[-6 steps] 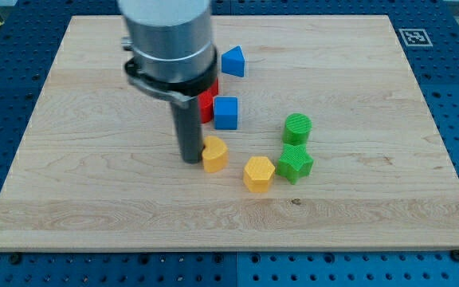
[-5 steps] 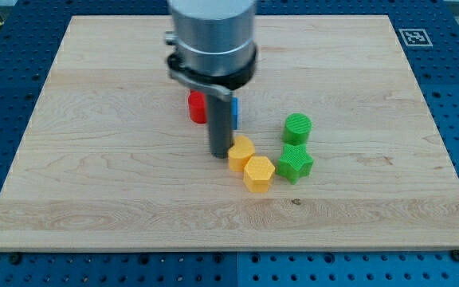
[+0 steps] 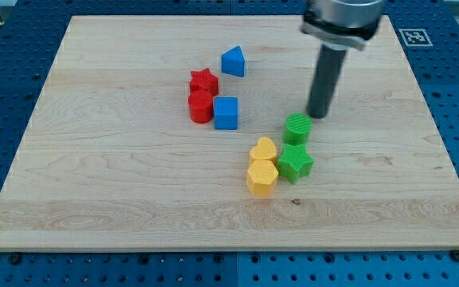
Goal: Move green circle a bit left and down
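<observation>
The green circle (image 3: 297,128) sits right of the board's middle, just above the green star (image 3: 295,163). My tip (image 3: 317,115) rests on the board close to the circle's upper right edge, a small gap apart. The dark rod rises from it to the arm body at the view's top right.
Two yellow blocks, a rounded one (image 3: 263,151) and a hexagon (image 3: 261,177), sit together left of the green star. A red star (image 3: 204,80), red circle (image 3: 201,106), blue cube (image 3: 225,112) and blue triangle (image 3: 233,61) cluster at upper middle. The wooden board (image 3: 94,199) lies on a blue pegboard.
My tip has moved from the left of the yellow blocks to the upper right of the green circle. The rounded yellow block was pushed right, against the yellow hexagon.
</observation>
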Controlling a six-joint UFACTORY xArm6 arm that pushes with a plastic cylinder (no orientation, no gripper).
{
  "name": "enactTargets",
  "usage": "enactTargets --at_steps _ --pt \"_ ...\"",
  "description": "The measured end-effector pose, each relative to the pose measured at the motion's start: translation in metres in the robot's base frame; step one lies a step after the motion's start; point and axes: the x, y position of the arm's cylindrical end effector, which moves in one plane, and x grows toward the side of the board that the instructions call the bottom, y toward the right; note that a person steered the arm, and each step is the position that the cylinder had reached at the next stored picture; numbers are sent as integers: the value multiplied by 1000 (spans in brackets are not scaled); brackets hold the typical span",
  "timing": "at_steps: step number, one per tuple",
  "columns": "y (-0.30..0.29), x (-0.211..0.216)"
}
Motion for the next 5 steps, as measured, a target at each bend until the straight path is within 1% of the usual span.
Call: enactTargets --at_steps 1,3,4,5 --pt "8 1" --pt "-3 28" --pt "-22 46" --pt "-44 54"
